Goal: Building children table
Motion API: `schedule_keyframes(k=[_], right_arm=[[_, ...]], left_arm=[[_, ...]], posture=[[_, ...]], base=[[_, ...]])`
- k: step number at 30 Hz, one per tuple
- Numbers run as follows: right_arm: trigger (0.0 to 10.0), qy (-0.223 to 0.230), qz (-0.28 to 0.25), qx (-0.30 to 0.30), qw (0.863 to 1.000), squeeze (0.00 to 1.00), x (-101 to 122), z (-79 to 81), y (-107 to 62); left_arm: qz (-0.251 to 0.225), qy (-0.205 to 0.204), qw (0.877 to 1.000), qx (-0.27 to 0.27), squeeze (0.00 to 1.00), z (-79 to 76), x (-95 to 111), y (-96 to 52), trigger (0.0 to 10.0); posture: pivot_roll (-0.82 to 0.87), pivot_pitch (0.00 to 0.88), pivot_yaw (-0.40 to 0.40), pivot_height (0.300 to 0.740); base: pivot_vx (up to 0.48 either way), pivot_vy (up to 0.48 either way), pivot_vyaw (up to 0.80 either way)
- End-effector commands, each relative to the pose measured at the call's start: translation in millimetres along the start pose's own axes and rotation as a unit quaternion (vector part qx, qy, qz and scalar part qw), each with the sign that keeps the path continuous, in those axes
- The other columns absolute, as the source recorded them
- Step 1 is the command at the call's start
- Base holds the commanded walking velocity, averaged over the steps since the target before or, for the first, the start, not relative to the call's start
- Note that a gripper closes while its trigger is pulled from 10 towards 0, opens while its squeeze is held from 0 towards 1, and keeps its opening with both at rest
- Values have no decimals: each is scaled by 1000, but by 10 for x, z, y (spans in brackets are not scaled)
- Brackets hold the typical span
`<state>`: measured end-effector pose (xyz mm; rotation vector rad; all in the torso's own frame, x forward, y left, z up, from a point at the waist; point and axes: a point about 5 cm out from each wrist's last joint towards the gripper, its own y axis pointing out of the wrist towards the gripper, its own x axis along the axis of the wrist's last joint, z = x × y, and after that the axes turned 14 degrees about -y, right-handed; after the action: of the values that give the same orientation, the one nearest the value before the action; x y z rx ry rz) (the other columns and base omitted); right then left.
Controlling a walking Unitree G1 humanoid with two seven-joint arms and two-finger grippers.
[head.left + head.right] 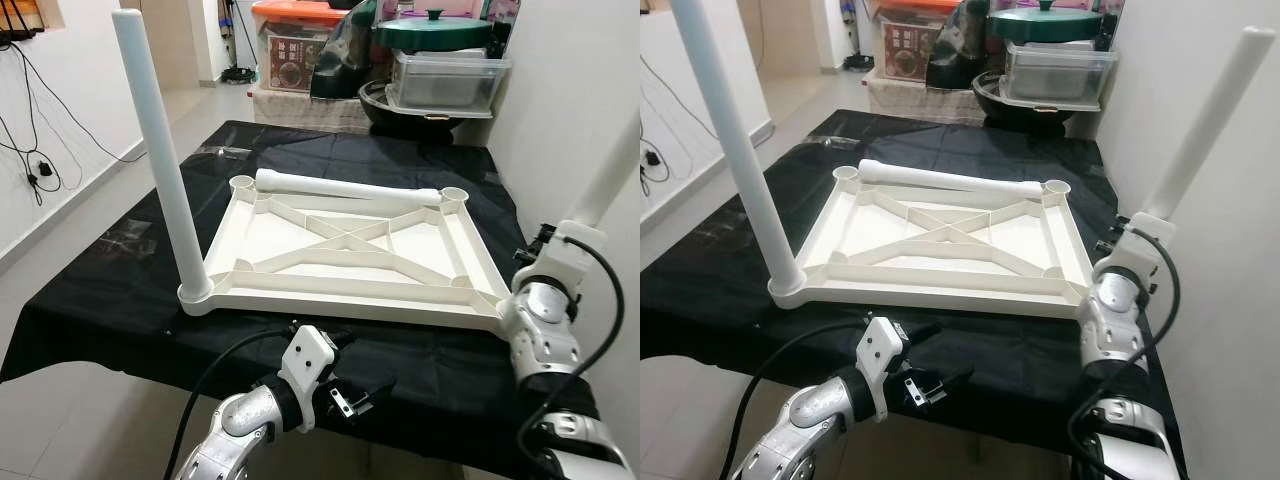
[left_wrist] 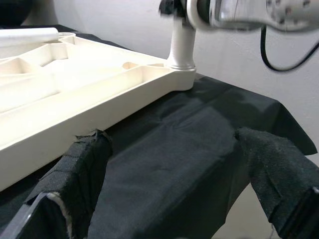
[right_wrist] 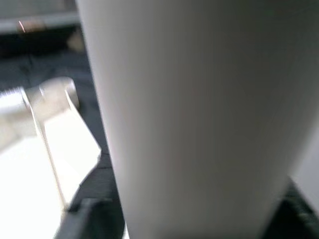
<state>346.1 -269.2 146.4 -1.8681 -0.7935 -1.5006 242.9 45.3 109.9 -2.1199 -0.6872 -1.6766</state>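
Tabletop (image 1: 350,250) lies upside down on the black-draped bench (image 1: 120,300), ribs showing, a socket at each corner. Going left to right: one leg (image 1: 160,150) stands upright in the near-left socket, tall and nearly plumb. A spare leg (image 1: 345,187) lies flat along the far edge, its long axis running left-right between the two far sockets, which are empty. The left gripper (image 1: 360,395) hovers just off the near bench edge, below the tabletop's front rim; its jaws stand open and hold nothing, pointing across the cloth toward the right corner. At the near-right corner a second leg (image 1: 1205,125) stands upright, its foot at the socket. The right gripper (image 1: 1135,235) is at that leg's base and appears clamped on it. This leg is already upright in its socket. The spare leg lies well beyond both arms.
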Motion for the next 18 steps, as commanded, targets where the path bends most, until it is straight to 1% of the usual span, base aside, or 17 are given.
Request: schedule_keyframes(k=[1, 2, 3, 4, 5, 8, 9, 10, 11, 13, 14, 16, 17, 18], right_arm=[[10000, -3, 16, 1, 1000, 1000, -117, 42, -47], [10000, -3, 16, 1, 1000, 1000, -117, 42, -47], [10000, -6, 18, -4, 1000, 1000, -160, 48, -84], [10000, -8, 19, 0, 1000, 0, -235, 36, -144], [10000, -8, 19, 0, 1000, 0, -235, 36, -144], [10000, 3, 14, 15, 1000, 0, -388, -9, -288], [10000, 3, 14, 15, 1000, 0, -388, -9, -288], [10000, 8, 3, 40, 999, 0, -447, -45, -356], [10000, 8, 3, 40, 999, 0, -447, -45, -356], [10000, 20, -14, 102, 994, 0, -552, -94, -469], [10000, 25, -14, 137, 990, 0, -607, -120, -523], [10000, 25, -7, 181, 983, 0, -682, -164, -582], [10000, 25, -7, 181, 983, 0, -682, -164, -582], [10000, 27, 0, 213, 977, 0, -723, -191, -622]], left_arm=[[7, -3, 1000, 0, 0, -3, -35, -15, 10000], [7, -3, 1000, 0, 0, -3, -35, -15, 10000], [7, -3, 1000, 0, 0, -5, -35, -15, 10000], [7, -4, 1000, 0, 0, -7, -35, -14, 10000], [7, -4, 1000, 0, 0, -7, -35, -14, 10000], [7, -5, 1000, 0, 0, -11, -37, -11, 10000], [7, -5, 1000, 0, 0, -11, -37, -11, 10000], [7, -5, 1000, 0, 0, -13, -36, -10, 10000], [7, -5, 1000, 0, 0, -13, -36, -10, 10000], [7, -6, 1000, 0, 0, -16, -34, -10, 10000], [7, -7, 1000, 0, 0, -17, -32, -10, 10000], [8, -8, 1000, -1, 0, -18, -32, -13, 10000], [8, -8, 1000, -1, 0, -18, -32, -13, 10000], [8, -8, 1000, 0, 0, -18, -33, -15, 10000]], posture=[[205, 0, -72, 740], [205, 0, -72, 740], [201, 0, -73, 740], [200, 0, -73, 740], [200, 0, -73, 740], [200, 0, -73, 740], [200, 0, -73, 740], [189, 0, -70, 740], [189, 0, -70, 740], [185, 0, -69, 740], [178, 0, -64, 740], [172, 0, -60, 740], [172, 0, -60, 740], [172, 0, -60, 740]], base=[[0, 0, 0], [0, 0, 0], [0, 0, 0], [0, 0, 0], [0, 0, 0], [0, 0, 0], [0, 0, 0], [0, 0, 0], [0, 0, 0], [0, 0, 0], [0, 0, 0], [0, 0, 0], [0, 0, 0], [0, 0, 0]])
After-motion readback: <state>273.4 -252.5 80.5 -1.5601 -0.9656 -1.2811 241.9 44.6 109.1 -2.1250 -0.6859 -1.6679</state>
